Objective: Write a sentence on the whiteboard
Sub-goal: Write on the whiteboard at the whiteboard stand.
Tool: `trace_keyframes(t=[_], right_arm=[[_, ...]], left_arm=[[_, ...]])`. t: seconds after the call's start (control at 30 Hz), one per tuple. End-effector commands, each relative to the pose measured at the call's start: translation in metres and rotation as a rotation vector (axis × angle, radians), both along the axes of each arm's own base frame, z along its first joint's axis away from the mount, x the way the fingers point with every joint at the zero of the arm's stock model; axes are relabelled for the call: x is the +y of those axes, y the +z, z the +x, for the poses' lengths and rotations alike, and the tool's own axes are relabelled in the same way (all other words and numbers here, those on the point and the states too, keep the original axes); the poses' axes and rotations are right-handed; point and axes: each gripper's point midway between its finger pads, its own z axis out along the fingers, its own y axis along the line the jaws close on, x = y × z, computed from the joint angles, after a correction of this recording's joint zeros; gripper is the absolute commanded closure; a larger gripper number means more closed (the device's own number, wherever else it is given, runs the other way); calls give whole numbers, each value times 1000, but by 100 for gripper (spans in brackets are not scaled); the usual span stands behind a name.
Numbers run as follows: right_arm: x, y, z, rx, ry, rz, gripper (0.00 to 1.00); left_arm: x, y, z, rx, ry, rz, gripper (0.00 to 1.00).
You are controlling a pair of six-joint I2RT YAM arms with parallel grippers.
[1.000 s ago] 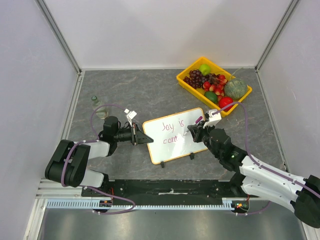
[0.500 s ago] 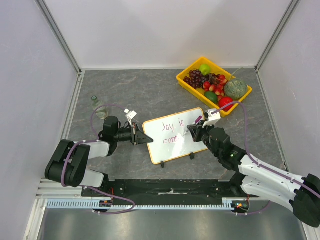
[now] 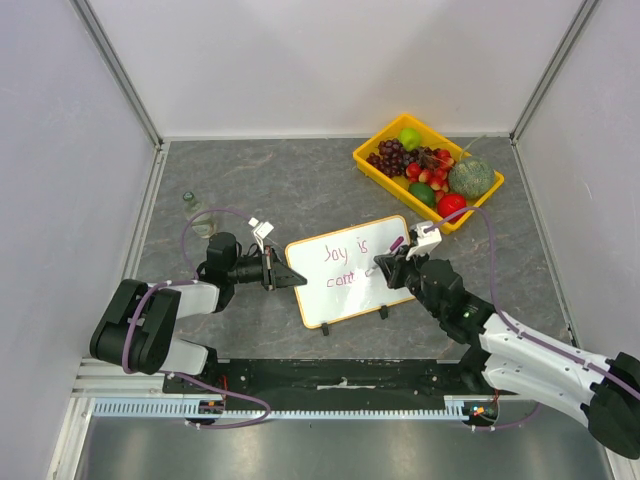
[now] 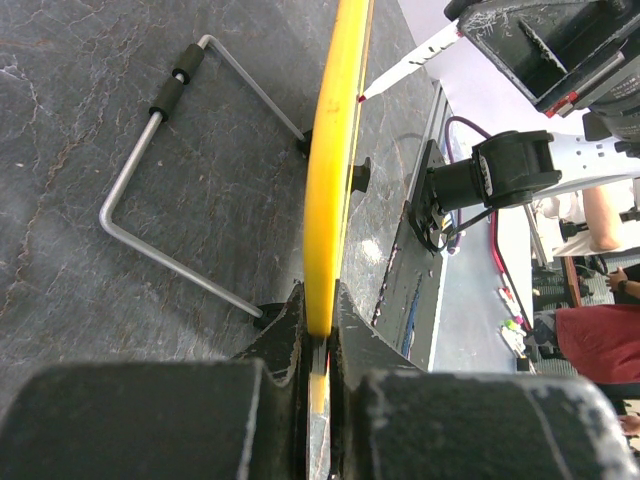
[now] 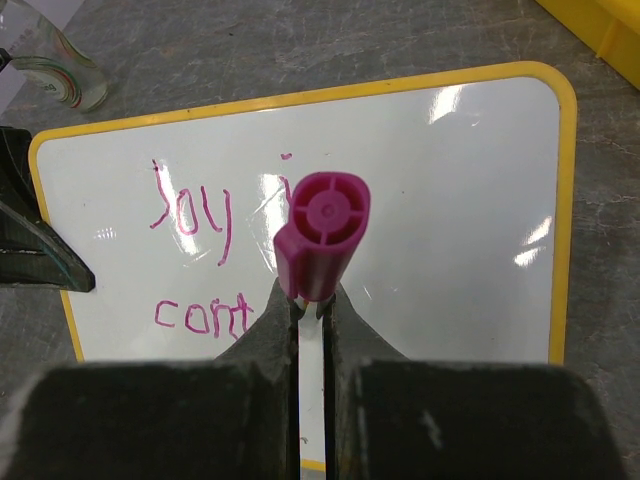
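Observation:
The whiteboard [image 3: 340, 300], white with a thin yellow frame, stands tilted on the table's middle. Pinkish-red writing on it reads "Joy is" [image 5: 190, 215] above "cont" [image 5: 200, 315]; the marker hides the "s" in the right wrist view. My left gripper [image 3: 285, 277] is shut on the board's left edge [image 4: 335, 150], also in the left wrist view [image 4: 320, 320]. My right gripper [image 3: 390, 262] is shut on a magenta-capped marker [image 5: 320, 235], its tip against the board just right of "cont" [image 3: 342, 279]. The marker's white tip [image 4: 410, 70] touches the board's face in the left wrist view.
A yellow fruit tray [image 3: 470, 205] with grapes, apples and a melon sits at the back right. A small glass bottle [image 3: 197, 212] stands back left of the board, also in the right wrist view [image 5: 50, 50]. The board's wire stand [image 4: 170, 200] rests behind it.
My right gripper with the marker has shifted slightly left and nearer along the second line. The left gripper and the board have not moved.

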Motion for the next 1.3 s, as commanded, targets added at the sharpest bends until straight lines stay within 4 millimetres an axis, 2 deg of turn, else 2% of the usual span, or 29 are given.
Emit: trace_keyframes(t=[0.0, 0.43, 0.7, 0.87, 1.27], right_arm=[[-8, -2, 0, -6, -25, -15, 100], [-8, 26, 15, -56, -81, 4, 100], [-7, 34, 18, -68, -85, 17, 100], [-6, 26, 14, -53, -64, 3, 100], [-14, -9, -2, 19, -37, -43, 100]], left_arm=[[2, -7, 9, 6, 42, 30, 98], [2, -7, 9, 4, 41, 31, 98], [2, -8, 9, 4, 42, 31, 98], [1, -7, 8, 7, 40, 29, 98], [1, -8, 9, 6, 39, 31, 98]])
